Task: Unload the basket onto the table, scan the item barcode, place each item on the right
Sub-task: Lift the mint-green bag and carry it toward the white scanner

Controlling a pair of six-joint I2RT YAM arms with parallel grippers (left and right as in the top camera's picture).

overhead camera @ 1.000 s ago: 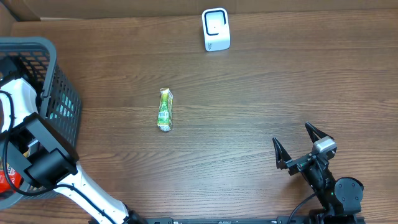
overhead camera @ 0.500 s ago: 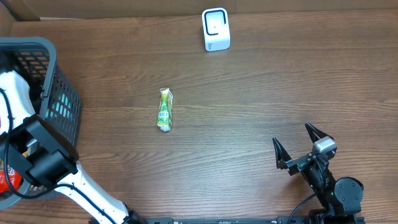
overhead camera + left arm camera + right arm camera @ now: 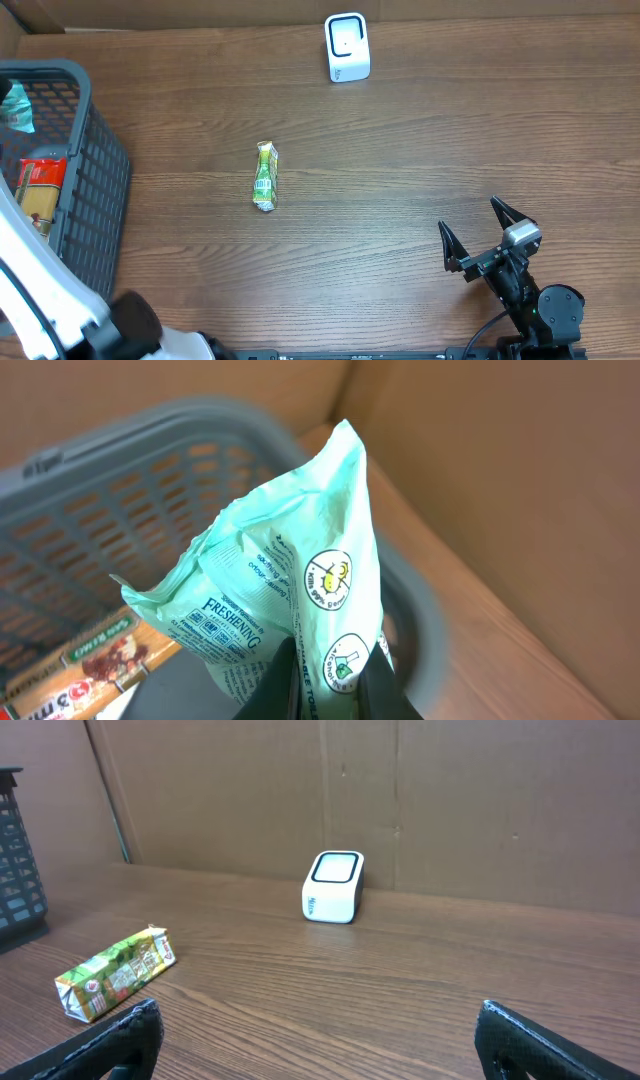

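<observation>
**Two arms in frame: left clamped on pouch, right wide open**

Far left, the grey basket (image 3: 95, 170) holds a red-and-gold pack (image 3: 40, 190). The left gripper (image 3: 330, 682) is closed tight on one end of a mint-green pouch (image 3: 290, 590), and the wrist cam shows the basket rim behind it. On overhead I only get a sliver of the pouch at the frame edge, inside the basket outline. I can't tell if it's clear of the contents. Mid-table, a green carton (image 3: 265, 177) lies flat on its own. The white scanner (image 3: 347, 47) stands at the back edge, well apart from the pouch. Far right, the right gripper (image 3: 467, 212) sits near the front edge, fingers spread wide with nothing between them.
</observation>
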